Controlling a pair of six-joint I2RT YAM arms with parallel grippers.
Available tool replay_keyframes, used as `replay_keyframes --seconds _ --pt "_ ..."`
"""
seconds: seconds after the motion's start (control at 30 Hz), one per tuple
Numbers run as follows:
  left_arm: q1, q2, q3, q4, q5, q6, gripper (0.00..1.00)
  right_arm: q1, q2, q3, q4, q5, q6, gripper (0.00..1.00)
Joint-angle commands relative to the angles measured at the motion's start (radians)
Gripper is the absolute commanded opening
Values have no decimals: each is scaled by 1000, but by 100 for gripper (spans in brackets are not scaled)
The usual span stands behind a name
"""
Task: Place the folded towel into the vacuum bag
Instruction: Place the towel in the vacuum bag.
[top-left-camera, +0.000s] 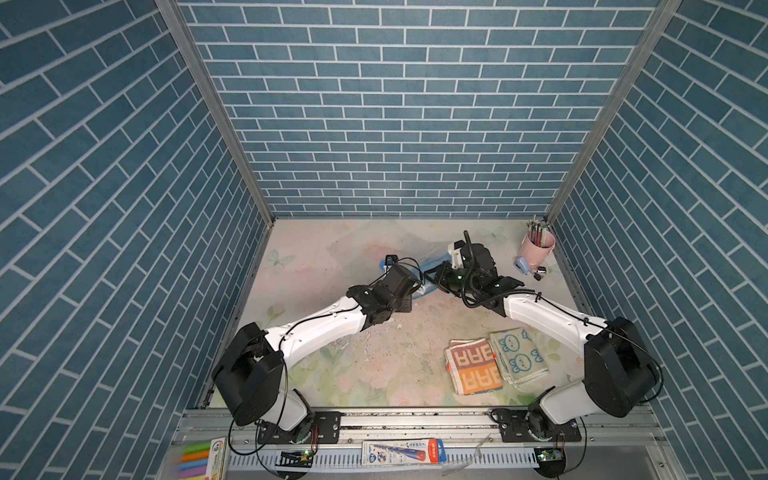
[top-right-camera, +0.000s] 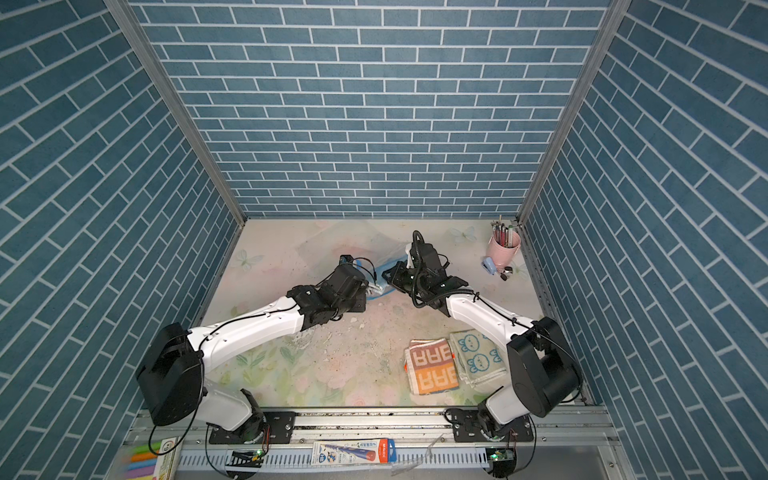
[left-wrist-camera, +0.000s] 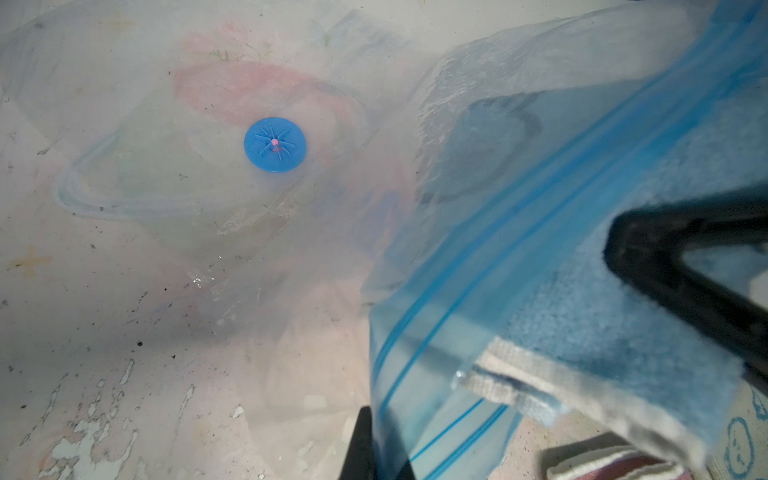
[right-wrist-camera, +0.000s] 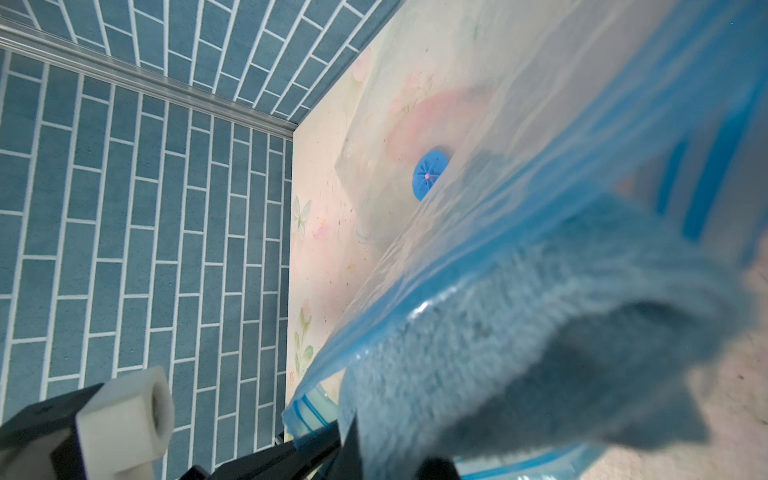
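Altogether three towels are in sight: one blue towel (left-wrist-camera: 602, 316) at the mouth of the single vacuum bag (left-wrist-camera: 478, 124), and two folded ones lying side by side near the front of the desk (top-left-camera: 332, 374), an orange lettered towel (top-left-camera: 473, 365) and a bunny-print towel (top-left-camera: 519, 353). One pink cup (top-left-camera: 536, 249) of pens stands in the far corner. Both arms meet mid-desk. The left gripper (top-left-camera: 417, 287) is pinched tight on the bag's blue-striped edge, and the right gripper (top-left-camera: 430, 277) is closed narrowly on the blue towel, which lies partly under that lifted edge. Both top views hide the blue towel almost wholly behind the grippers. The wrist views show it plainly, along with the bag's one round valve (left-wrist-camera: 275, 144).
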Motion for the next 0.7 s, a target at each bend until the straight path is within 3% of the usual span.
replay_keyframes --seconds 0.0,0.13,0.3,0.47,0.67 --pt "-3 -10 22 -12 -20 1 0 5 -31 -34 24 22 34 0" --pt "-3 -9 17 -12 -31 3 0 6 -78 -75 5 15 30 4" --pt "-1 -5 18 -8 -36 6 0 7 -127 -109 -7 -12 33 32" --pt "-2 -5 20 -11 -41 12 0 6 -189 -99 -76 16 2 52" --pt "-1 -17 19 -17 -49 16 0 -18 -266 -68 -198 88 -46 57"
